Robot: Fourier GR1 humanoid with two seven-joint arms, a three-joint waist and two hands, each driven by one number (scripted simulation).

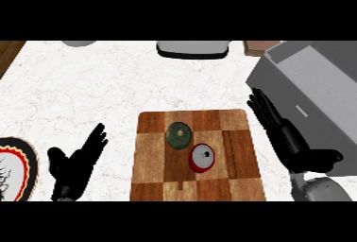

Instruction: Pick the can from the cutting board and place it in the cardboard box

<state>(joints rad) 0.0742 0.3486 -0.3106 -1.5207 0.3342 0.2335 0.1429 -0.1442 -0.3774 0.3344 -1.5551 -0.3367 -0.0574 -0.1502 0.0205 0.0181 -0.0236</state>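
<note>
A wooden cutting board (199, 153) lies mid-desk (83, 85) on white marble. The red can (203, 157) stands on it, just beside a dark green round object (179, 134). Both hands are empty with fingers straight: the left hand (73, 163) is left of the board, and the right hand (289, 137) is between the board and a grey open box (286, 90).

A brown checkered wooden cutting board (157, 156) lies on a white marbled bench (83, 90). On it stand a red can with a white top (202, 157) and, just beside it, a dark green round object (179, 134). The left robot hand (73, 163) is open, left of the board. The right robot hand (287, 137), fingers straight, is between the board and a grey open box (314, 80).
</note>
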